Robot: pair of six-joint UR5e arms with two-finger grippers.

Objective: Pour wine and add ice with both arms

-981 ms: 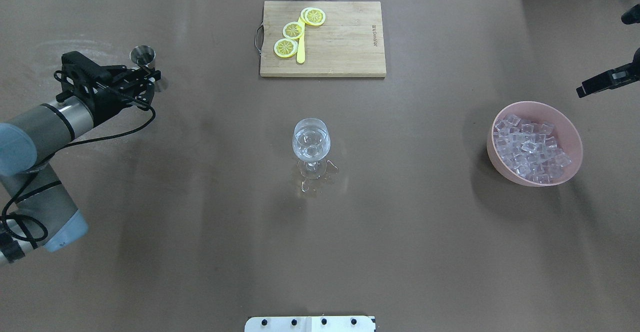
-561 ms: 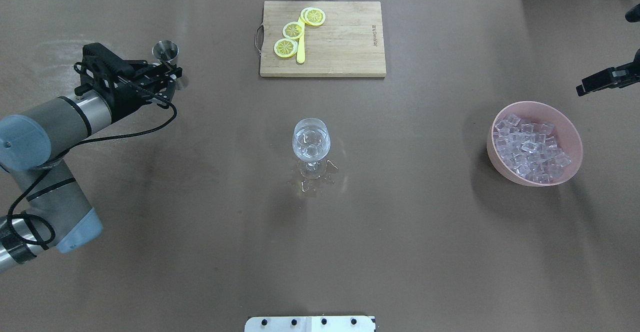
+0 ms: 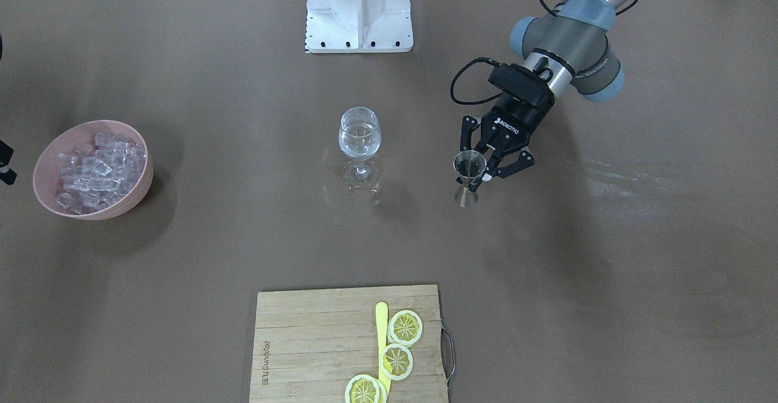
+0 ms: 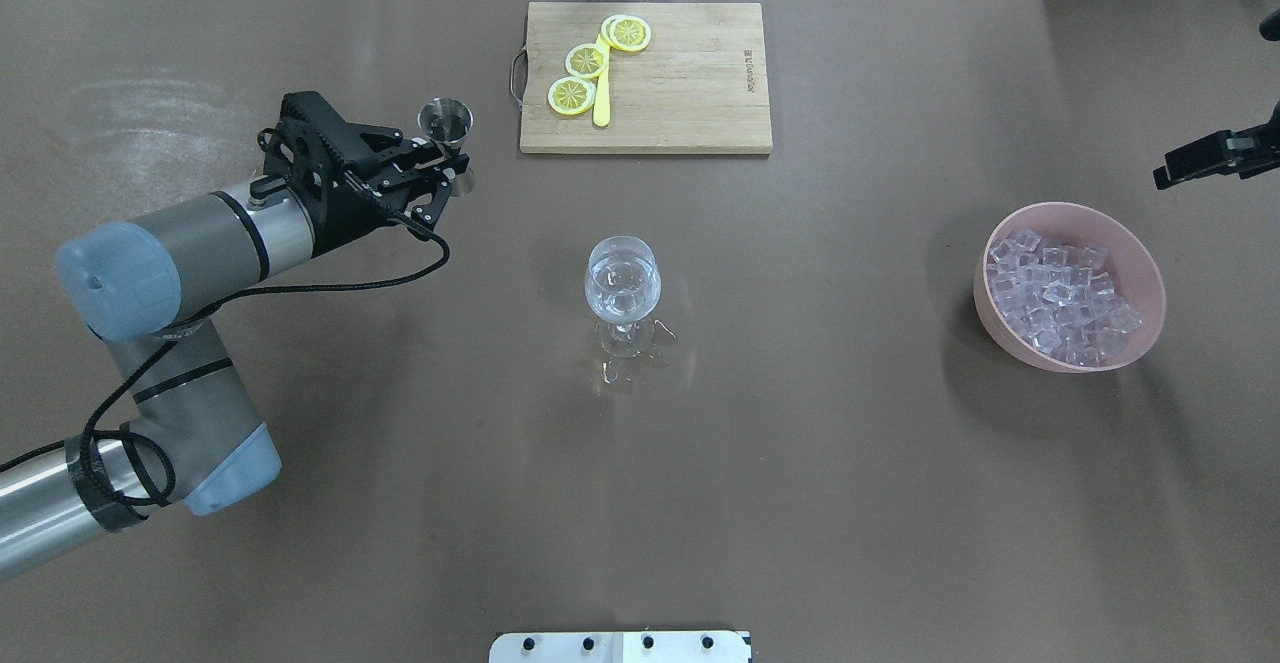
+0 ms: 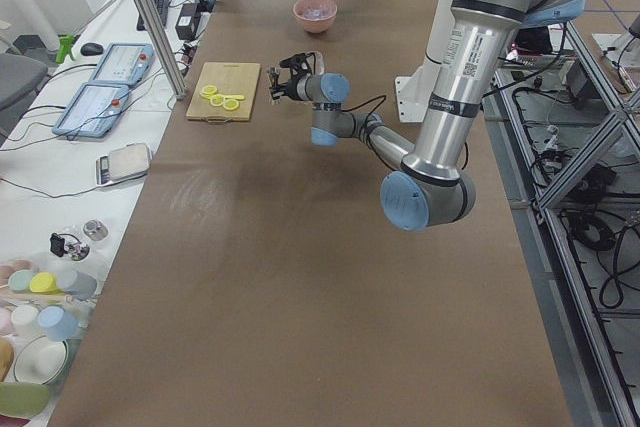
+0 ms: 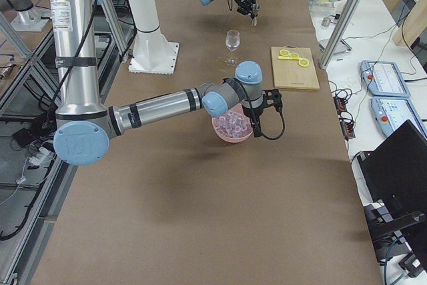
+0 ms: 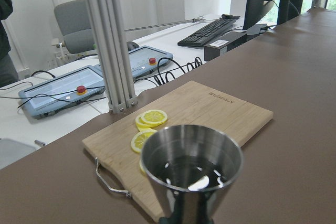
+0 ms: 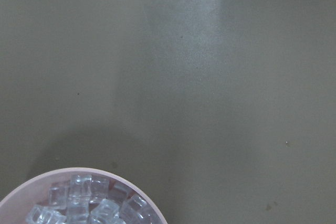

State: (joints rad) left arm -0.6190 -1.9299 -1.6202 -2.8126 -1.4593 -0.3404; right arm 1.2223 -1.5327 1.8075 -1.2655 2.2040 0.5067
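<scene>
My left gripper (image 4: 447,155) is shut on a steel jigger (image 4: 446,120) and holds it upright above the table, left of the wine glass (image 4: 622,278) and near the cutting board's left end. The jigger (image 7: 191,161) holds a little dark liquid in the left wrist view. The glass (image 3: 359,132) stands upright at the table's middle with clear contents. The ice (image 4: 1060,293) is heaped in a pink bowl (image 4: 1140,343) at the right. The black end of my right arm (image 4: 1195,161) hangs beyond the bowl at the right edge; I cannot tell how its jaws stand.
A wooden cutting board (image 4: 690,83) at the back centre carries lemon slices (image 4: 585,61) and a yellow knife (image 4: 601,103). A small wet patch (image 4: 630,368) lies at the glass's foot. The white base block (image 3: 358,8) stands at the robot's side.
My left gripper has carried the jigger to the right, from the table's far left to beside the cutting board's left end. The right arm has barely moved.
</scene>
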